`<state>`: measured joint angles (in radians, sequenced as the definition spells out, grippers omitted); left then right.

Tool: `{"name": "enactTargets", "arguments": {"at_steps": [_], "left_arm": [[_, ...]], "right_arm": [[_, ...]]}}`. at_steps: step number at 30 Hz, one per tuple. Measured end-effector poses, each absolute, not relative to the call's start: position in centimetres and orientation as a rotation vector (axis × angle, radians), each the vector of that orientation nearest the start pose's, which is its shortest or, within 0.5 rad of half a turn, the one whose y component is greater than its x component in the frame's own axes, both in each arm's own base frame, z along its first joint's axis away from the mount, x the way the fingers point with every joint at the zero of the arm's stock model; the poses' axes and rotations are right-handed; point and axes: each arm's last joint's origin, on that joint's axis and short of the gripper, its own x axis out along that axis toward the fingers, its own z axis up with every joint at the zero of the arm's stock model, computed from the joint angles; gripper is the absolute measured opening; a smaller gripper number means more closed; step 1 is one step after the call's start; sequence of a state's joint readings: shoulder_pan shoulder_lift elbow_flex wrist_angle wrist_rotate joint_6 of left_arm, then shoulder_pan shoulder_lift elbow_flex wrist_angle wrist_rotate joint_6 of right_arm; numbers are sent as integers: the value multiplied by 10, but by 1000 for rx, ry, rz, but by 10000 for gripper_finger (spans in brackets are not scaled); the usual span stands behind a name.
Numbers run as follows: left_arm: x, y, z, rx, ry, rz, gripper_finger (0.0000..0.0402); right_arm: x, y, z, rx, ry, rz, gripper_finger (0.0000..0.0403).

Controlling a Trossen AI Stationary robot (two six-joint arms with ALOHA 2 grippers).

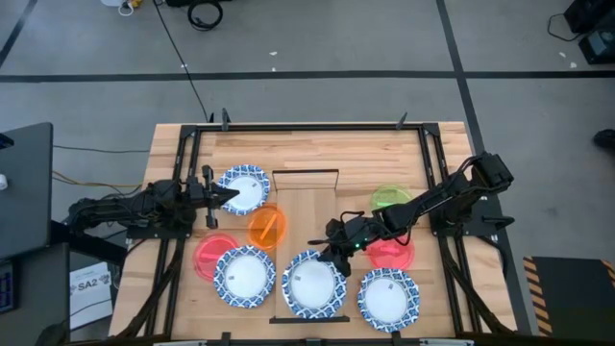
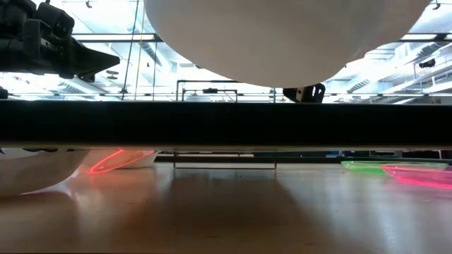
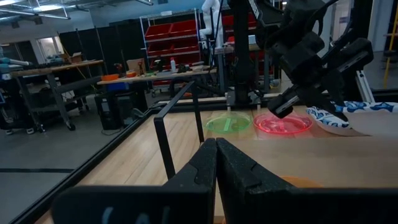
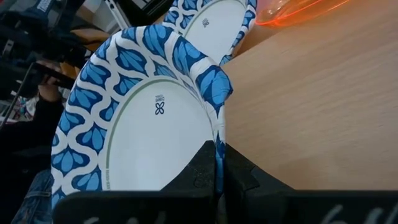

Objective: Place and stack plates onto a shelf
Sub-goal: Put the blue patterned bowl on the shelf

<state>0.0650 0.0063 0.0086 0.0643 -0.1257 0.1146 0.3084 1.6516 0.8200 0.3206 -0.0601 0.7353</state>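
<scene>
At the table's near edge the right gripper is clamped on the rim of a blue-patterned plate, which it holds lifted off the wood in the low view. Farther back the left gripper hovers pinched closed, holding nothing, by another blue-rimmed plate. The shelf looks bare, so I judge nearly all the stacking remains

"SA2" reads on a white paper sheet lying left of the table on the floor. A small dark logo with tiny unreadable lettering sits on the blue-rimmed plate centre; no other legible text.
</scene>
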Motion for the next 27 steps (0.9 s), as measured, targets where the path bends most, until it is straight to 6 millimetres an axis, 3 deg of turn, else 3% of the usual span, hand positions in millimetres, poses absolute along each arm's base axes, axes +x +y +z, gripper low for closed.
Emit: {"name": "enactTargets", "arguments": {"at_steps": [14,27], "left_arm": [[97,10,172,112,-56,195,13],[97,10,172,112,-56,195,13]], "right_arm": [[319,103,179,617,615,169,40],[319,104,179,619,617,174,105]]}}
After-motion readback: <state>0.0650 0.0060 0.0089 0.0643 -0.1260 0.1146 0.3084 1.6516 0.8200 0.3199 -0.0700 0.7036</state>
